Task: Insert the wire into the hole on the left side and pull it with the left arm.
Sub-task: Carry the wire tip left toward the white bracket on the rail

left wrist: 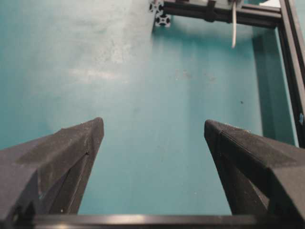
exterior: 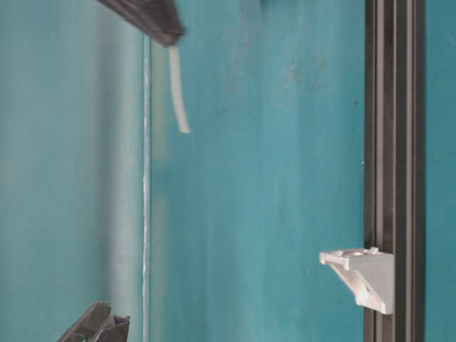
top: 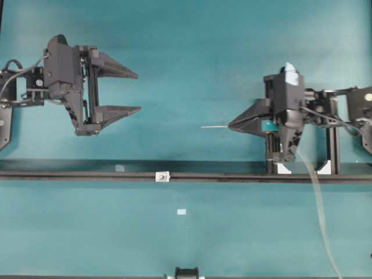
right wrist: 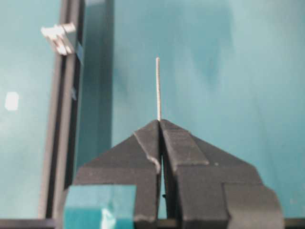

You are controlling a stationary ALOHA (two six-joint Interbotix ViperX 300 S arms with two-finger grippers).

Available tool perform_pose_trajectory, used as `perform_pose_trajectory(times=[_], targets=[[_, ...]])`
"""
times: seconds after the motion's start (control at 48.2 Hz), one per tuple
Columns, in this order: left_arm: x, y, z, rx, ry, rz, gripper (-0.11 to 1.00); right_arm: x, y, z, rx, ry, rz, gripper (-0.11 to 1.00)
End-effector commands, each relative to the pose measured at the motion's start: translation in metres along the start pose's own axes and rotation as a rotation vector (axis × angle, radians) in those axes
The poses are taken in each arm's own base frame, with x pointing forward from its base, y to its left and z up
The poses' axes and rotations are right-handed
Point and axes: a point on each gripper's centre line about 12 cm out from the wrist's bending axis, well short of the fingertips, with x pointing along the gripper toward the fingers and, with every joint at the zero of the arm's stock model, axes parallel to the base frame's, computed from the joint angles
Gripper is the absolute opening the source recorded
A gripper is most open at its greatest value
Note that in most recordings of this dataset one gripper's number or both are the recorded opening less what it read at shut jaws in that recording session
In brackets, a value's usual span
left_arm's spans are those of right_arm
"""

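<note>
My right gripper [top: 231,124] is shut on the wire [top: 212,126], and a short, thin, straight end sticks out leftward past the fingertips. In the right wrist view the wire [right wrist: 157,88] rises straight from the shut gripper [right wrist: 159,122]. The rest of it trails down to the table's front right. The hole is in a tiny white block [top: 163,176] on the black rail [top: 232,176], lower left of the wire tip; the block [right wrist: 59,38] also shows at the upper left of that view. The left arm's gripper [top: 139,92] hovers open and holds nothing, far left of the wire. Between its fingers [left wrist: 153,125] only teal table shows.
The black rail [exterior: 392,142] crosses the table, with two white brackets [top: 283,168] under the right arm. Pale tape squares [top: 181,211] lie on the teal mat. In the table-level view the block [exterior: 360,274] juts from the rail and the wire end [exterior: 179,100] hangs from dark fingers.
</note>
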Motion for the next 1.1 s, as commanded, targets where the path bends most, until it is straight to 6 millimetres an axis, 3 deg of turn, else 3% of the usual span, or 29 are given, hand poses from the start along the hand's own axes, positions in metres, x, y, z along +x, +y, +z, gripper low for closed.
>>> perform_pose_trajectory(times=[0.0, 0.145, 0.477, 0.789, 1.08], targets=[[0.001, 0.001, 0.013, -0.005, -0.042, 0.004, 0.7, -0.011, 0.003, 0.013, 0.002, -0.042, 0.01, 0.01], [0.001, 0.0, 0.012, -0.004, -0.04, -0.001, 0.7, -0.017, 0.003, 0.014, 0.009, -0.057, 0.013, 0.01], [0.003, -0.015, -0.003, -0.049, -0.04, -0.042, 0.7, -0.013, -0.002, -0.015, 0.041, -0.104, 0.032, 0.01], [0.005, -0.042, -0.025, -0.058, -0.087, -0.135, 0.7, -0.004, 0.02, -0.032, 0.037, -0.144, 0.103, 0.01], [0.011, -0.063, -0.052, -0.03, -0.04, -0.197, 0.7, 0.017, 0.042, -0.054, 0.009, -0.189, 0.042, 0.01]])
